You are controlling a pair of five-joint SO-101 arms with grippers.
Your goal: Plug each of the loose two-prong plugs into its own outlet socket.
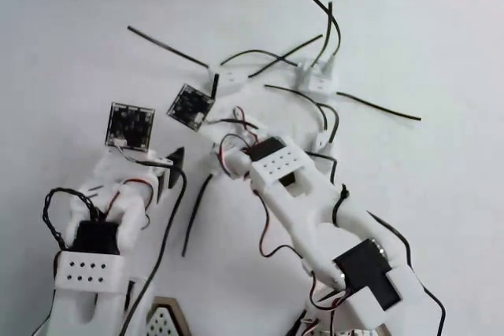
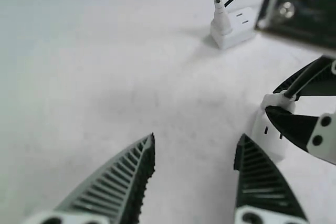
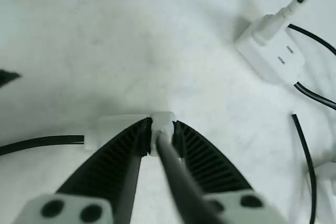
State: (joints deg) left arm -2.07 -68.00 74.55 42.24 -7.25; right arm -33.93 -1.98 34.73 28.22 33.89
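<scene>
Near the middle of the matte white worktop (image 1: 71, 45), the right gripper (image 3: 161, 128) has its ribbed black fingers clamped on a white moulded plug (image 3: 163, 119) with a glossy black cable (image 3: 176, 182). The plug sits atop a boxy outlet socket (image 2: 269, 139). The left gripper (image 2: 196, 140) is just beside them, its serrated fingers spread apart.

The high camera is looking steeply down over the white table (image 1: 71, 53) from the side where the arms (image 1: 307, 218) are based, far enough off to be taking in both. The left wrist camera is riding low behind the left gripper (image 2: 197, 139), facing out across the tabletop and catching the right gripper (image 2: 277, 106) close by. The right wrist camera is peering down over that gripper, which is pinching a plug (image 3: 161, 124), very near the surface. All three are sharing the farther outlet (image 1: 315, 83).
</scene>
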